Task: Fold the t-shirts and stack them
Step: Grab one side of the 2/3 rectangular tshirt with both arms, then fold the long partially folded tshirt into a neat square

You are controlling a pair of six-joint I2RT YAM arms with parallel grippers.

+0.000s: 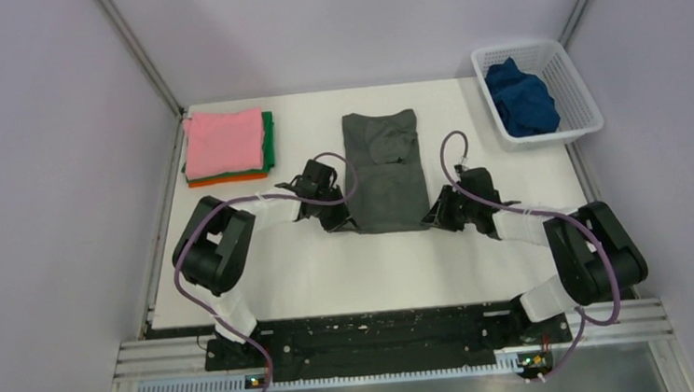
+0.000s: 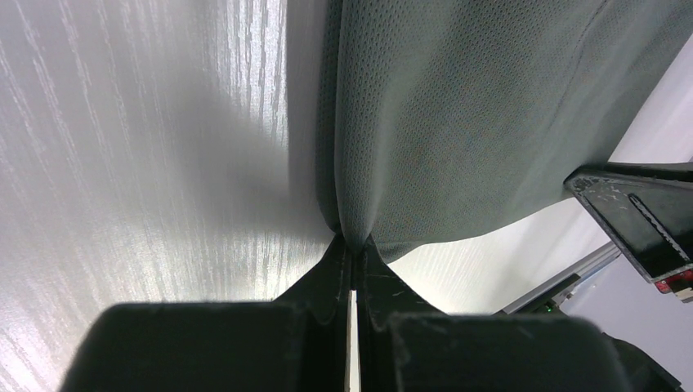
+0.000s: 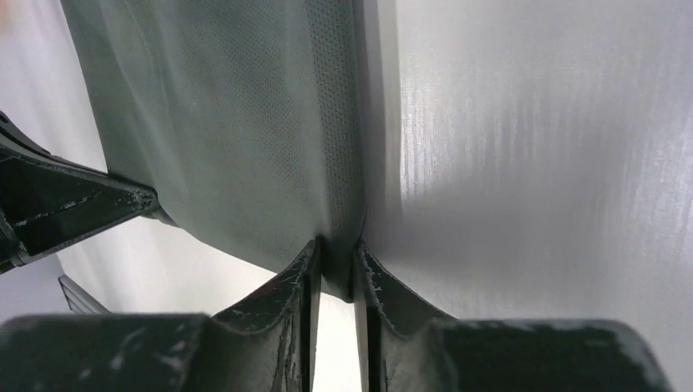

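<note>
While the pink t-shirt (image 1: 224, 142), green t-shirt (image 1: 269, 142) and orange t-shirt (image 1: 226, 178) lie stacked far left, two remain. The dark grey t-shirt (image 1: 383, 170) lies mid-table as a strip. The left gripper (image 2: 353, 241) pinches its near-left corner. The right gripper (image 3: 337, 245) stands narrow around the near-right corner, firm clamping unconfirmed. The dark blue t-shirt (image 1: 521, 98) lies unfolded in the basket (image 1: 537, 47).
</note>
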